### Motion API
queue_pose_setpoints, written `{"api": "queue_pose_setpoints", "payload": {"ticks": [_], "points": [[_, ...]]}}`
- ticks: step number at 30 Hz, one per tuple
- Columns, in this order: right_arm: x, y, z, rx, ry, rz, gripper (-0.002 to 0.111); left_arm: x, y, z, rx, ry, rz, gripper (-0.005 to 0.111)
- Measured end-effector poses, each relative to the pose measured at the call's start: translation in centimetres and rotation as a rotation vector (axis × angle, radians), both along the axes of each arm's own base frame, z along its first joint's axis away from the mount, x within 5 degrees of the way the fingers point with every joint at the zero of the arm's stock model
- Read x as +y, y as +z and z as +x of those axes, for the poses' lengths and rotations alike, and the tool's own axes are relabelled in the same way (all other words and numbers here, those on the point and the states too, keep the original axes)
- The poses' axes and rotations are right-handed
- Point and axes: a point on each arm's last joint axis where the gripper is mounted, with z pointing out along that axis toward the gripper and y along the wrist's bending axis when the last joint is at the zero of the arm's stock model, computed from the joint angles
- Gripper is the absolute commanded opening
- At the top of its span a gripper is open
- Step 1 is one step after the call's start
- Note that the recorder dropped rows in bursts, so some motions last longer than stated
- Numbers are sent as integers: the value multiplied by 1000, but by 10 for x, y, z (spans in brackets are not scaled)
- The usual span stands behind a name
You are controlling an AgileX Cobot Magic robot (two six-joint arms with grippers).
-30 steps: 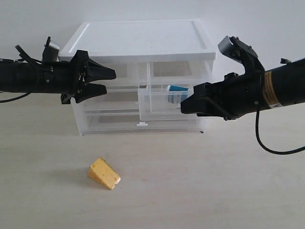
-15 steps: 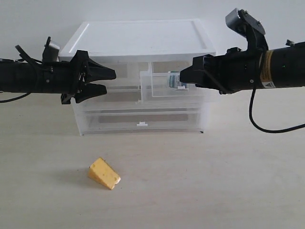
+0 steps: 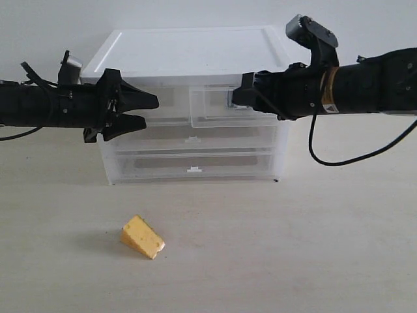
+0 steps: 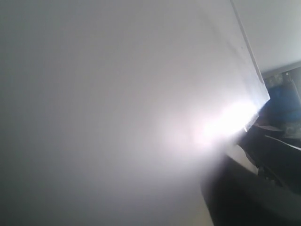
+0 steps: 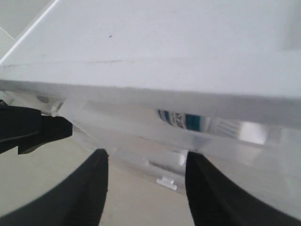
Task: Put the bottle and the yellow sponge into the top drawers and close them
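The bottle (image 5: 184, 120) lies inside the right top drawer (image 3: 218, 107); its teal label shows through the translucent front. My right gripper (image 3: 238, 98) is open, its fingertips (image 5: 99, 160) apart right at that drawer's front, which sits about level with the cabinet face. The yellow sponge (image 3: 142, 237) lies on the table in front of the cabinet, left of middle. My left gripper (image 3: 148, 111) hovers open and empty beside the left top drawer (image 3: 171, 103), which is shut. The left wrist view is mostly a blurred white surface and shows its own gripper only as a dark finger shape at the lower right.
The white-topped cabinet (image 3: 195, 52) stands at the back of the table, with two full-width drawers (image 3: 192, 162) shut below the top pair. Their small white tab handles (image 3: 191, 139) stick out. Pale table (image 3: 293, 248) stretches in front.
My right arm has risen and moved left, and the right top drawer has slid in from far open to about level with the cabinet face, bottle inside. Left arm and sponge are unmoved.
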Motion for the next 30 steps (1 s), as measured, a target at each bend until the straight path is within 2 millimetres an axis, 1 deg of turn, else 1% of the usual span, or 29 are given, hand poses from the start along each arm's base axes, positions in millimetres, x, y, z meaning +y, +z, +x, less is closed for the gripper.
{"api": "queue_pose_setpoints", "payload": {"ticks": [4, 6, 11, 15, 19, 20, 24, 26, 28, 30], "points": [[10, 9, 13, -43, -14, -9, 47, 0, 0, 0, -4, -1, 3, 61], [12, 8, 16, -46, -5, -14, 47, 0, 0, 0, -19, -6, 10, 61], [16, 9, 14, -42, 37, -28, 47, 1, 0, 0, -22, -8, 13, 61], [21, 11, 8, -17, 130, 0, 47, 2, 0, 0, -22, -6, 13, 61], [21, 3, 2, 37, 190, -82, 47, 2, 0, 0, -22, -7, 13, 60], [21, 2, 1, 51, 195, -94, 47, 2, 0, 0, -22, -7, 13, 59], [21, 1, 0, 64, 200, -95, 47, 3, -2, 1, -20, 3, 21, 36], [21, 1, 0, 64, 202, -99, 47, 5, -5, 2, -13, 10, 23, 27], [21, 1, 0, 64, 205, -100, 47, 9, -7, 3, -7, 15, 22, 23], [21, 1, 0, 65, 208, -98, 47, 11, -6, 3, -11, 15, 6, 22]]}}
